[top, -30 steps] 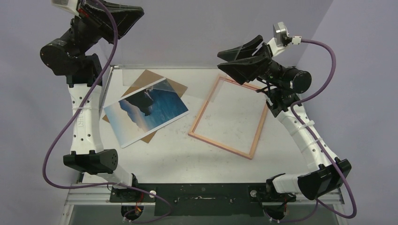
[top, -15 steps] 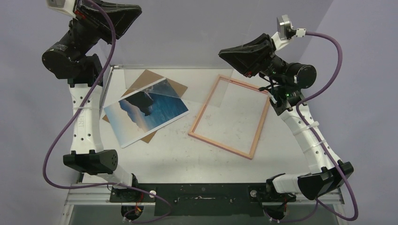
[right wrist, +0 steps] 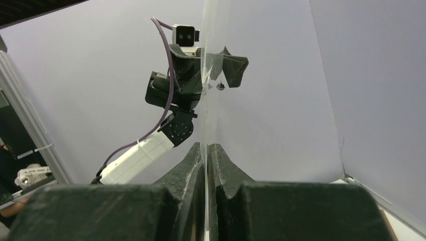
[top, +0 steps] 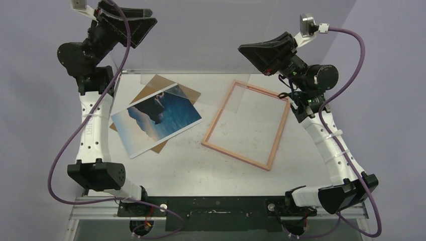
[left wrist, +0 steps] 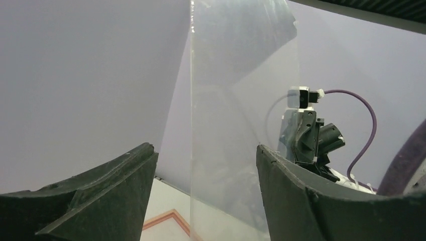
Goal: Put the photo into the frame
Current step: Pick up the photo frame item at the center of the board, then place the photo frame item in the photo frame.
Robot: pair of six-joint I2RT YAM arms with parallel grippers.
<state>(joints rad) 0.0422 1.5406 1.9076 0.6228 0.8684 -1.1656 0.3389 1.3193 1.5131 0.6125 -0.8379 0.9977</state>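
Right hand (right wrist: 206,149) clenched on clear pane (left wrist: 236,90) edge; left hand (left wrist: 206,158) released, fingers spread around it. Photo (top: 163,123) and frame (top: 236,155) lay apart on bench (top: 191,168).

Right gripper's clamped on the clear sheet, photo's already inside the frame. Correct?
Not quite. The right gripper is clamped on the clear sheet, but the top external view shows the photo outside the frame, left of it on the brown panel.

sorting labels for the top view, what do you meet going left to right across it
left arm, photo, frame, right arm (brown board under the photo left out, it overlaps)
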